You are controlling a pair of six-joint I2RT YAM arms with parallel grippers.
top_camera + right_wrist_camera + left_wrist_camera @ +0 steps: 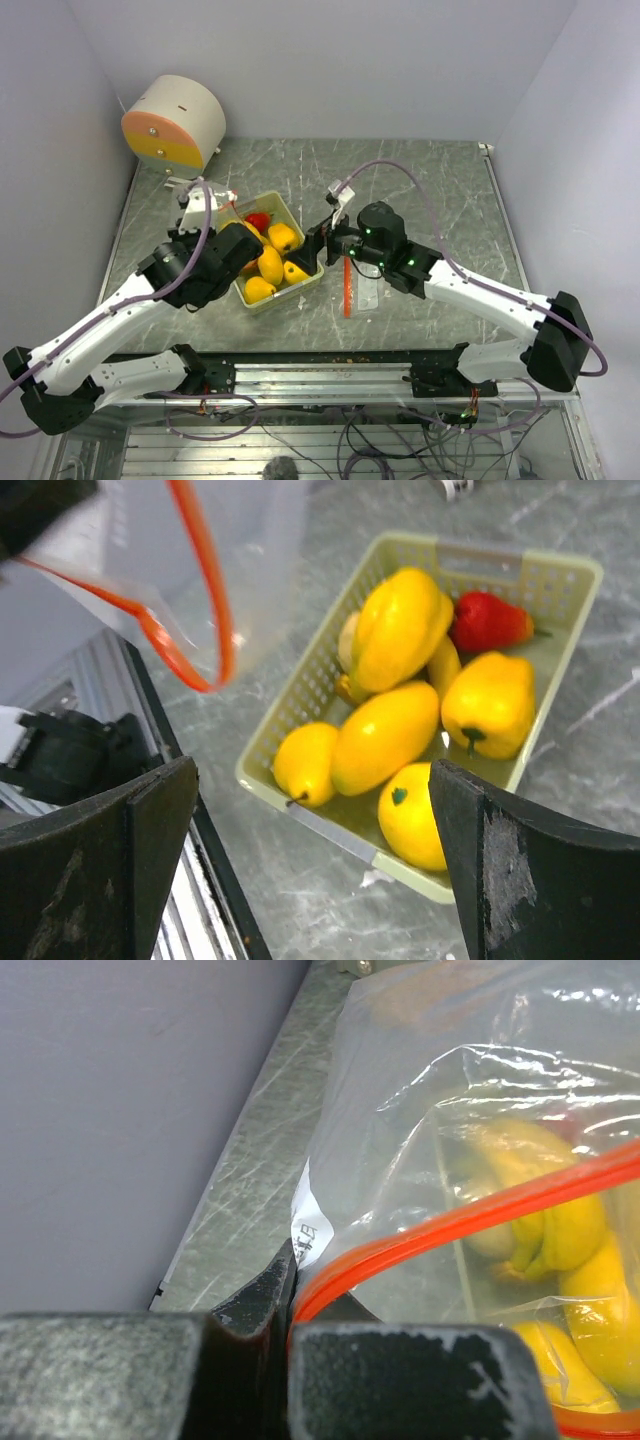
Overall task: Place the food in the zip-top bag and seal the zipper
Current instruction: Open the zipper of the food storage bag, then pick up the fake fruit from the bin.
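My left gripper (295, 1290) is shut on the corner of the zip-top bag (420, 1090), pinching the end of its red-orange zipper (480, 1215). The bag hangs beside the pale green tray (520, 555) with its mouth looped open (200, 630). The food (385, 735), several glossy yellow fruits and one red piece (485, 622), lies in the tray and shows blurred through the bag (570, 1230). My right gripper (312, 770) stands wide open just short of the tray's near corner, nothing between its fingers. From above, it (320, 245) sits at the tray's (300, 205) right edge.
A second red-orange strip on clear plastic (347, 285) lies flat on the table under my right arm. A round cream and orange drum (175, 122) stands at the back left. The metal rail (330, 375) runs along the near edge. Walls close in on the left, the back and the right.
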